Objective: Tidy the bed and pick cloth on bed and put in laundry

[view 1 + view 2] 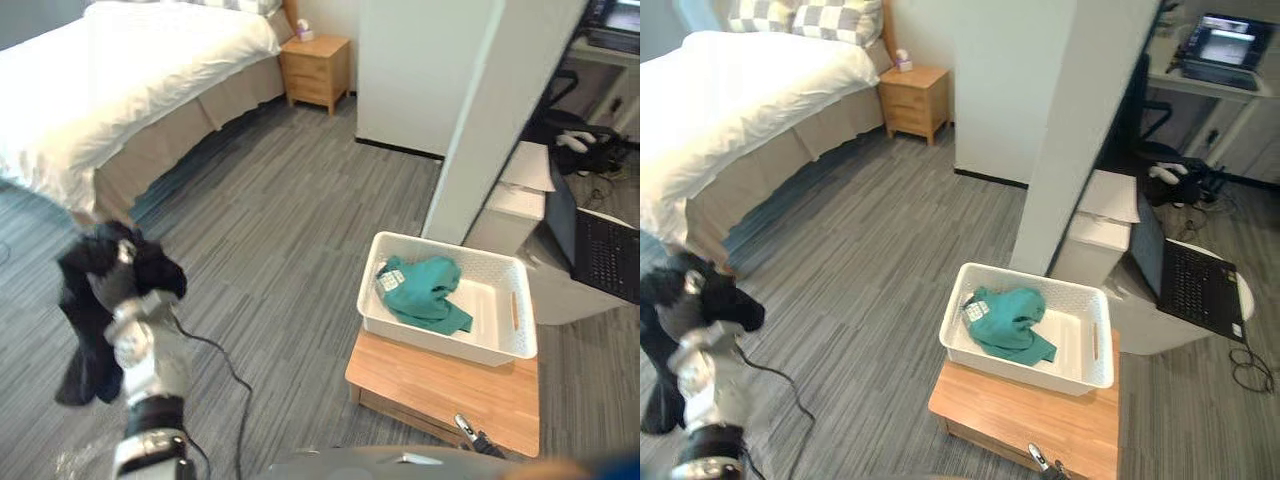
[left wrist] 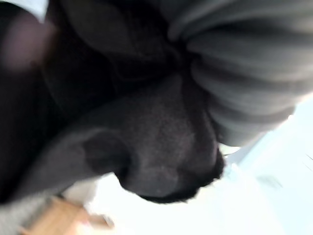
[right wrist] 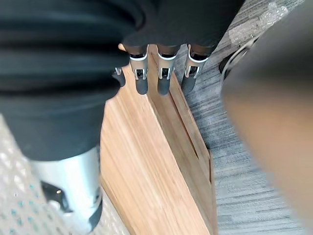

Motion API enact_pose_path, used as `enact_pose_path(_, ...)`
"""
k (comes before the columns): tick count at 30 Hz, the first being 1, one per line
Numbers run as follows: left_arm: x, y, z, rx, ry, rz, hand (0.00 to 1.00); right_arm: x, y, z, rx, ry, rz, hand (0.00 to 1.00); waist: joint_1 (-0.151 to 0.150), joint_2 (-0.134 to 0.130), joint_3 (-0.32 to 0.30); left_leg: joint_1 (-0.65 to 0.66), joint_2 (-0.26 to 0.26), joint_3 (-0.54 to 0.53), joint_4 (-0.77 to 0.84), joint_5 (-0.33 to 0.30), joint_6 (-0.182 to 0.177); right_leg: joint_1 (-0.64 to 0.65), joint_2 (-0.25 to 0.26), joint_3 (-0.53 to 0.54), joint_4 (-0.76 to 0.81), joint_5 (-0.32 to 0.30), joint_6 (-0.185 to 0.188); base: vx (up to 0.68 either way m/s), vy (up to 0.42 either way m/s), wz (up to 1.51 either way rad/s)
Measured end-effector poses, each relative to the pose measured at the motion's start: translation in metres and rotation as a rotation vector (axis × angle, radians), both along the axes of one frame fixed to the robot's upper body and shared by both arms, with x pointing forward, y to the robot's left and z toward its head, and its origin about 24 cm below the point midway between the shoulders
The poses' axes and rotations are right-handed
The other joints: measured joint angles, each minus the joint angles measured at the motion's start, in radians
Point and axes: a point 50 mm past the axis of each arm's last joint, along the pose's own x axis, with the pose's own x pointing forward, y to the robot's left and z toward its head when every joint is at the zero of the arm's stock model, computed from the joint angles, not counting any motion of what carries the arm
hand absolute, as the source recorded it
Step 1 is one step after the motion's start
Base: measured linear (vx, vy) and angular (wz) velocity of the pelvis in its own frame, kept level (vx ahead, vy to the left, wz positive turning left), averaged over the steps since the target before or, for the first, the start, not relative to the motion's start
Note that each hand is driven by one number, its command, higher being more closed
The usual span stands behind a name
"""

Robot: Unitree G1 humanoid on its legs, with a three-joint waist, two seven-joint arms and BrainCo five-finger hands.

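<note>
A black cloth (image 1: 85, 340) hangs over the grey floor at the lower left, bunched over my left hand (image 1: 128, 300), which is shut on it. The same dark fabric (image 2: 161, 147) lies right against that hand in the left wrist view. To the right, a white laundry basket (image 1: 497, 352) stands on a low wooden table (image 1: 450, 385) with a teal cloth (image 1: 425, 292) inside. My right hand (image 3: 164, 78) hangs open beside the wooden table (image 3: 146, 171) with its fingers straight and nothing in them. The bed (image 1: 120, 80), under a white cover, is at the far left.
A wooden nightstand (image 1: 317, 68) stands beside the bed at the back. A white pillar (image 1: 490, 120) rises just behind the basket. An open laptop (image 1: 605, 255) sits at the right edge. Grey striped floor (image 1: 290, 230) stretches between bed and basket.
</note>
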Motion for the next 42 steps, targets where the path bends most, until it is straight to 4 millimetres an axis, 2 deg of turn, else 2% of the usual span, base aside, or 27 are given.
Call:
enact_pose_path(3, 0.008, -0.022, 0.041, 0.18, -0.104, -0.106, 1.0, -0.017, -0.007, 0.0, -0.022, 0.036, -0.001, 0.0, -0.008, 0.007, -0.029, 0.003, 0.012, 0.038, 0.0, 0.0, 0.0, -0.013, 0.011, 0.051, 0.0, 0.005, -0.008, 0.1, -0.116, -0.35)
enact_pose_path(5, 0.01, -0.036, 0.052, 0.271, -0.12, -0.153, 1.0, -0.02, -0.011, 0.001, -0.031, 0.045, 0.022, 0.0, -0.02, 0.014, -0.039, 0.01, 0.028, 0.062, 0.0, 0.0, -0.002, -0.016, 0.024, 0.091, -0.002, 0.017, -0.027, 0.08, -0.104, -0.35)
enact_pose_path(7, 0.016, -0.05, 0.06, 0.33, -0.119, -0.208, 1.0, -0.022, -0.013, 0.001, -0.034, 0.058, 0.054, 0.0, -0.02, 0.012, -0.041, 0.023, 0.042, 0.086, 0.0, -0.001, -0.008, -0.016, 0.038, 0.129, -0.003, 0.023, -0.035, 0.07, -0.159, -0.38)
enact_pose_path(10, 0.028, -0.064, 0.065, 0.366, -0.095, -0.285, 1.0, -0.023, -0.016, 0.001, -0.033, 0.054, 0.068, 0.0, -0.044, 0.007, -0.049, 0.031, 0.058, 0.104, 0.001, 0.0, -0.01, -0.022, 0.056, 0.184, -0.004, 0.028, -0.043, 0.03, -0.142, -0.31)
enact_pose_path(13, 0.037, -0.073, 0.069, 0.439, -0.03, -0.325, 1.0, -0.026, -0.018, 0.001, -0.024, 0.06, 0.054, 0.0, -0.059, 0.006, -0.058, 0.04, 0.077, 0.138, 0.001, -0.004, -0.032, -0.044, 0.077, 0.246, -0.004, 0.034, -0.047, -0.02, -0.166, -0.48)
enact_pose_path(20, 0.052, -0.092, 0.09, 0.542, -0.044, -0.394, 1.0, -0.026, -0.014, -0.002, -0.001, 0.08, 0.057, 0.0, -0.101, 0.016, -0.049, 0.034, 0.079, 0.167, -0.001, -0.004, -0.038, -0.071, 0.085, 0.317, -0.013, 0.034, -0.047, -0.08, -0.126, -0.3)
enact_pose_path(24, 0.061, -0.108, 0.107, 0.573, -0.09, -0.458, 1.0, -0.026, -0.009, -0.004, 0.021, 0.114, 0.069, 0.0, -0.115, 0.019, -0.046, 0.008, 0.068, 0.179, -0.006, 0.011, -0.035, -0.089, 0.079, 0.354, -0.038, 0.034, -0.047, -0.13, -0.126, -0.14)
enact_pose_path(28, 0.067, -0.125, 0.106, 0.593, -0.062, -0.52, 1.0, -0.026, -0.009, -0.004, 0.017, 0.125, 0.081, 0.0, -0.132, 0.019, -0.046, 0.006, 0.068, 0.185, -0.007, 0.026, -0.036, -0.088, 0.079, 0.364, -0.049, 0.034, -0.046, -0.11, -0.124, -0.05)
enact_pose_path(31, 0.074, -0.133, 0.094, 0.587, 0.016, -0.567, 1.0, -0.023, -0.009, -0.004, 0.012, 0.121, 0.073, 0.0, -0.152, 0.018, -0.045, 0.004, 0.072, 0.195, -0.007, 0.032, -0.043, -0.092, 0.079, 0.383, -0.056, 0.035, -0.042, -0.11, -0.098, -0.1)
enact_pose_path(36, 0.092, -0.128, 0.063, 0.54, 0.196, -0.539, 1.0, -0.022, -0.011, -0.004, 0.006, 0.128, 0.06, 0.0, -0.17, 0.013, -0.042, -0.026, 0.078, 0.199, -0.007, 0.055, -0.044, -0.12, 0.081, 0.387, -0.069, 0.042, -0.027, -0.11, -0.083, -0.03)
enact_pose_path(40, 0.098, -0.129, 0.054, 0.543, 0.251, -0.509, 1.0, -0.033, -0.012, -0.005, 0.014, 0.171, 0.037, 0.0, -0.179, -0.007, -0.036, -0.03, 0.081, 0.206, -0.007, 0.061, -0.042, -0.121, 0.083, 0.394, -0.081, 0.058, -0.02, -0.07, -0.045, -0.06)
enact_pose_path(42, 0.102, -0.13, 0.058, 0.541, 0.249, -0.492, 1.0, -0.038, -0.012, -0.005, 0.028, 0.176, -0.017, 0.0, -0.179, -0.014, -0.039, -0.03, 0.079, 0.219, -0.007, 0.065, -0.035, -0.122, 0.082, 0.41, -0.083, 0.069, -0.014, -0.02, -0.012, -0.15)
